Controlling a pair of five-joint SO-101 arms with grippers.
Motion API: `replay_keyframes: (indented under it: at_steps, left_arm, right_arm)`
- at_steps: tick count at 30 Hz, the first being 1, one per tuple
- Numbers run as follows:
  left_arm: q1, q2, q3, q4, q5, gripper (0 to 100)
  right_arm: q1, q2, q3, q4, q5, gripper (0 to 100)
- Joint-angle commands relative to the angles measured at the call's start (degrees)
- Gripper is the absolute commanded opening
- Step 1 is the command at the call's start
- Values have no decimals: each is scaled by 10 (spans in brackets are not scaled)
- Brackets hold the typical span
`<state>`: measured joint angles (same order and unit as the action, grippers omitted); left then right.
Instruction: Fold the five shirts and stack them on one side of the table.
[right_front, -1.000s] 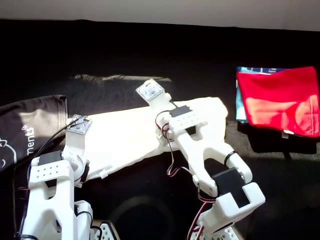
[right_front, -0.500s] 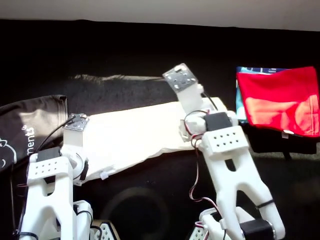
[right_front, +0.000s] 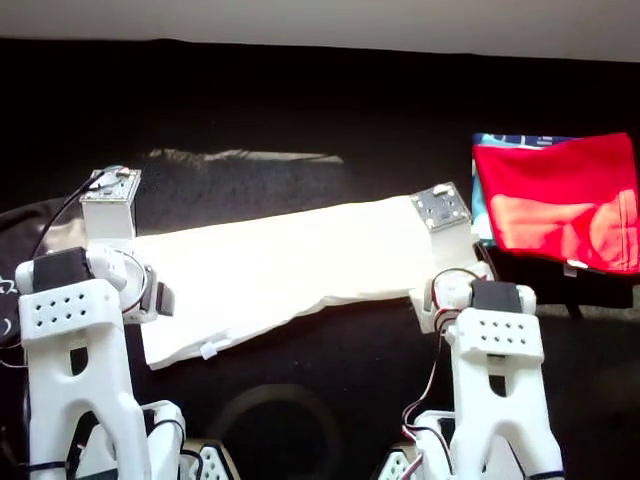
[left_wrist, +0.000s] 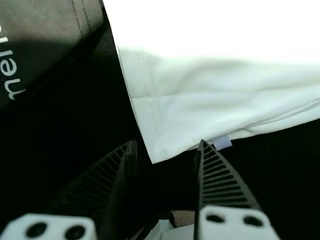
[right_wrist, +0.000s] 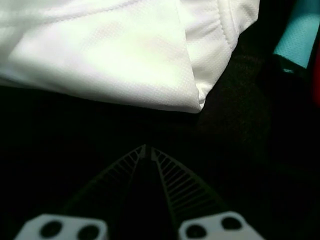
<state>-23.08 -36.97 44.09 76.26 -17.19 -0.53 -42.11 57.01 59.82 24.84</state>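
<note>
White shirt (right_front: 290, 275) centre stage, stretched into a long band across the middle of the black table (right_front: 300, 110), narrowed lengthwise but not yet down to a tidy square. Left gripper (left_wrist: 166, 146) hovering at the band's left end, jaws wide apart, straddling the hemmed corner, nothing pinched between them. Right gripper (right_wrist: 146, 147) low over the table just short of the opposite corner, jaws pressed tip to tip, holding nothing. Over on the right side, red shirt (right_front: 555, 205) folded flat on top, teal shirt (right_front: 497, 140) peeking out beneath, something dark under those, hard to tell from the table, possibly a third. Off at the left edge, dark grey shirt (left_wrist: 45, 35) lying loose just beside the white one, pale lettering showing, looking unfolded. So, by the look of it: two folded and stacked for certain, maybe three; one half done in the middle; at least one untouched. Left to do on the white one, most likely: cross folds to bring the long band short, then a carry over onto the red one. After that, the grey one from scratch. Roughly halfway, give or take, with the full count of five not checkable from these angles.
</note>
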Motion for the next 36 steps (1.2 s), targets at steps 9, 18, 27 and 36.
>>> replay_keyframes:
  at_steps: [9,18,27,36]
  left_arm:
    - [-48,233,-33,-130,62,280]
    - [-48,383,-128,-134,98,280]
    - [-46,490,-180,-127,122,278]
    - [-29,496,-185,-108,120,20]
  right_arm:
    - [26,-58,15,21,5,7]
    - [26,-58,17,21,5,7]
    - [26,-62,17,22,5,7]
    - [34,-75,5,83,5,7]
